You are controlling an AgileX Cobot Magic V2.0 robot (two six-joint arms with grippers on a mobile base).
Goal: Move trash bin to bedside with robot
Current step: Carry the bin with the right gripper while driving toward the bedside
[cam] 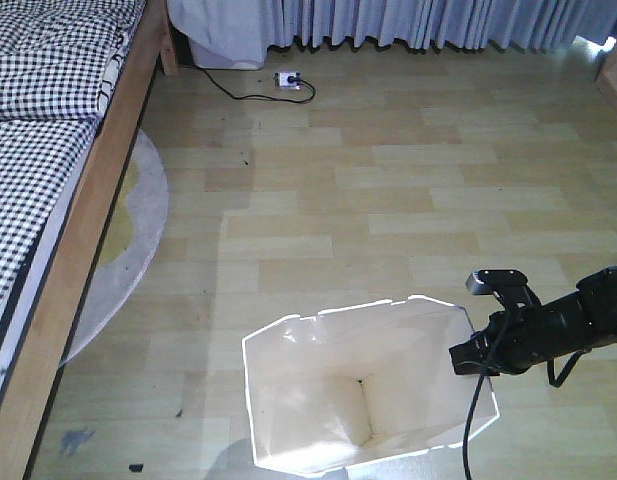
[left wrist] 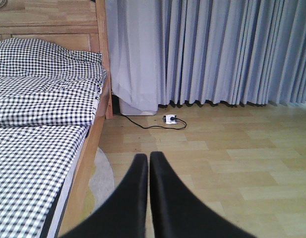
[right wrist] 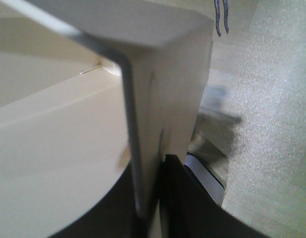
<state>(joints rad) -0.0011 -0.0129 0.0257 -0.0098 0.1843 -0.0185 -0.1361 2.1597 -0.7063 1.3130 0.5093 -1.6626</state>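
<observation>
the bed [cam: 100, 170] runs down the left of the front view, with a round grey rug [cam: 138, 235] tucked partly under its wooden rail. the left gripper [left wrist: 149, 166] is seen only from its own wrist camera. its two black fingers are pressed together on nothing and point along the floor beside the bed's rail. it looks parked out of the way, since this job needs only one hold.

the trash bin [cam: 358, 400] stands upright on the wood floor, well apart from the bed on its left. it is open-topped and empty, so it has not reached the bedside yet.

the right gripper [cam: 480, 360] sits at the bin rim farthest from the bed. in the right wrist view the right gripper [right wrist: 153, 198] is pinched narrow on the thin cream wall of the bin, one finger inside and one outside. that grip on the rim probably lets the arm drag or lift a light bin without wrapping it.

the right arm reaches in low from the right, forearm nearly level, cable hanging beneath it. carrying it toward the bed likely calls for slow travel, as a one-sided hold may tip the bin.
</observation>
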